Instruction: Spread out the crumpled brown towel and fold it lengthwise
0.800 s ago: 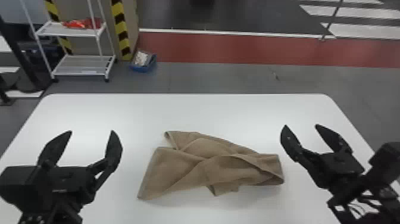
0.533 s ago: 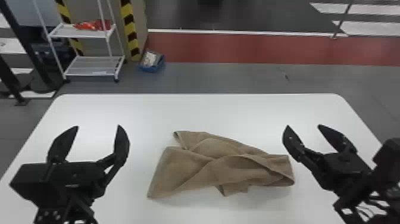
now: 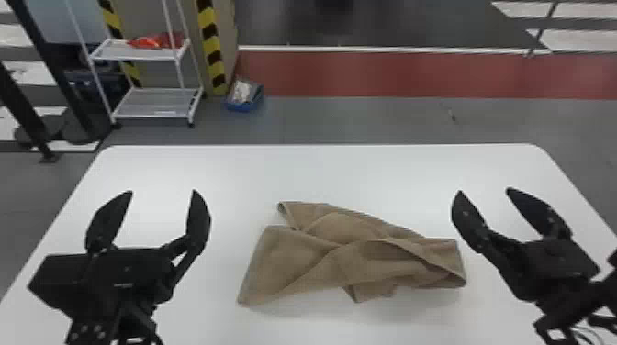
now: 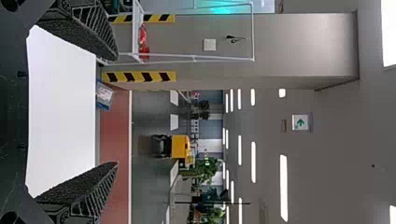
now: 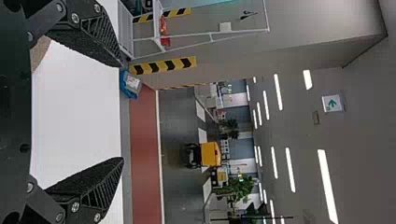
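Crumpled brown towel [image 3: 321, 270] lies between two empty grippers

The towel rests at the middle of the bench [image 3: 321, 174], twisted over itself, with one corner pointing to eleven o'clock, another to eight, and a doubled end at about four. The step in hand, I judge, is to take the first hold for opening it.

To do this well, each gripper should come down slowly beside the cloth and pinch only the top layer near an edge. If it catches two layers, the twist may become tighter. After this, a small lift and an even pull towards nine and three o'clock should open the folds; one strong pull could drag everything sideways.

The left gripper [image 3: 163, 191], between nine and ten o'clock from the towel, has its fingers wide apart, with nothing between them. The right gripper [image 3: 484, 190], at two o'clock, has its fingers also wide, holding nothing and not touching the cloth.
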Controlling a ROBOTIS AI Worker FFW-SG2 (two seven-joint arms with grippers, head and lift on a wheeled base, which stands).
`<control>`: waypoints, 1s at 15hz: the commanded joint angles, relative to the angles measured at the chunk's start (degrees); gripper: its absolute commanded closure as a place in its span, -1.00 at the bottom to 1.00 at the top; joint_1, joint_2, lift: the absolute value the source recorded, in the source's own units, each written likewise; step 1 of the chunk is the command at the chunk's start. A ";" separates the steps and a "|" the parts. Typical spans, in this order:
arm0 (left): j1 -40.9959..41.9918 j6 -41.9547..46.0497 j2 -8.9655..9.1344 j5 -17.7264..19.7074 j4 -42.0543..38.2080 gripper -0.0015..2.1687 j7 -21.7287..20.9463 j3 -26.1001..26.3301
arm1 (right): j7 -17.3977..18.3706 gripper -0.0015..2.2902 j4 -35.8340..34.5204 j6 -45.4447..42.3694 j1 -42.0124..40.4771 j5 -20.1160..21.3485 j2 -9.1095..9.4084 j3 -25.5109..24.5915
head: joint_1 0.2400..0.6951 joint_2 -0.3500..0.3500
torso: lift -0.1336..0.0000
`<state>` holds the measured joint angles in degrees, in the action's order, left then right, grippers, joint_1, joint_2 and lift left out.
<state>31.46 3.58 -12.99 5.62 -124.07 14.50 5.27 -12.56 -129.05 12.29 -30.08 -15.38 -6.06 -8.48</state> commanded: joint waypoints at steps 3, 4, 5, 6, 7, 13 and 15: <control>0.44 1.03 -0.02 -0.17 -0.12 -0.92 -0.17 0.00 | -0.01 -0.83 -0.15 -0.72 -0.33 0.27 0.00 0.22 | 1.00 -0.02 | -0.85; 0.53 1.20 -0.10 -0.26 -0.04 -0.92 -0.26 -0.09 | -0.01 -0.83 0.03 -0.55 -0.33 0.62 0.00 0.13 | 1.00 -0.02 | -0.85; 0.53 1.03 -0.10 -0.17 0.05 -0.92 -0.44 -0.09 | -0.01 -0.83 0.65 -0.37 -0.50 1.14 0.00 -0.05 | 1.00 -0.02 | -0.85; 0.62 0.85 -0.10 -0.26 0.23 -0.92 -0.61 -0.09 | -0.01 -0.83 1.52 -0.37 -0.86 1.93 0.00 -0.22 | 1.00 -0.02 | -0.85; 0.62 0.85 -0.19 -0.17 0.75 -0.91 -0.88 0.00 | -0.01 -0.83 2.58 -0.37 -1.30 3.25 -0.09 -0.31 | 1.00 -0.03 | -0.85; 0.35 0.85 -1.25 0.18 4.27 -0.88 -1.05 3.69 | -5.02 -0.83 6.53 2.97 -3.67 7.21 0.00 -3.21 | 1.00 -0.15 | -0.85; 0.35 -0.38 -1.69 0.80 4.27 -0.82 -1.05 4.66 | -6.51 -0.83 6.80 4.90 -4.37 8.44 0.00 -4.70 | 1.00 -0.23 | -0.85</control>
<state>31.81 4.10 -14.29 6.01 -119.80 13.45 9.28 -18.73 -122.44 15.95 -33.93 -7.62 -6.07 -12.20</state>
